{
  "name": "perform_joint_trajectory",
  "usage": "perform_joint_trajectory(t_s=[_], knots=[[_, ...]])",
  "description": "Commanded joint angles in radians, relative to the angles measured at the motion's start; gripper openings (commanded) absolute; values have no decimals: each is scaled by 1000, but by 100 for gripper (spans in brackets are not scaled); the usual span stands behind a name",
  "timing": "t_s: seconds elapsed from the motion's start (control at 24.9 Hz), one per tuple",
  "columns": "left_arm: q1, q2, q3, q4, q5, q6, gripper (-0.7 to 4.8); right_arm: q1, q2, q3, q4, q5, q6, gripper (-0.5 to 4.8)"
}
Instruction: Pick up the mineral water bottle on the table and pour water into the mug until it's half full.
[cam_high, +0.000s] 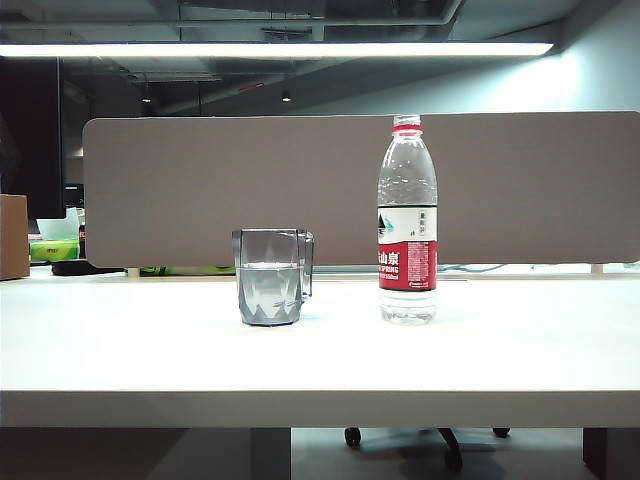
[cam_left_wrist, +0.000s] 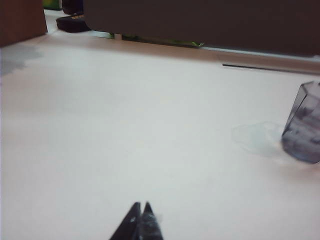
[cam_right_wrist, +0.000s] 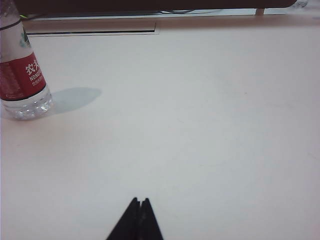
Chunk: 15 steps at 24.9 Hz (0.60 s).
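Note:
The mineral water bottle (cam_high: 407, 225) stands upright on the white table (cam_high: 120, 340), right of the middle, its red-and-white label facing me; it looks nearly empty. To its left stands the smoky-grey faceted mug (cam_high: 269, 277), with water (cam_high: 268, 285) up to about half its height. Neither arm shows in the exterior view. In the left wrist view my left gripper (cam_left_wrist: 140, 206) is shut with nothing in it, well short of the mug (cam_left_wrist: 304, 124). In the right wrist view my right gripper (cam_right_wrist: 139, 201) is shut and empty, apart from the bottle (cam_right_wrist: 21, 75).
A grey partition panel (cam_high: 200, 190) runs along the back of the table. A brown box (cam_high: 13, 236) stands at the far left edge. A faint shadow lies on the table beside the mug.

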Motion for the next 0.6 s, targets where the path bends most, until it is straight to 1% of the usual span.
perform_joint_trajectory(t_s=[0.04,0.12,0.24,0.6], knots=[[0,0,3,12,-47,48,-5,1,0,-3,11,0,2,-1],[0,0,3,32,-70,48,-5,1,0,-3,10,0,2,-1],[-1,0,3,40,-57,48,-5,1,0,-3,11,0,2,-1],[-1,0,3,39,-58,48,-5,1,0,-3,11,0,2,-1]])
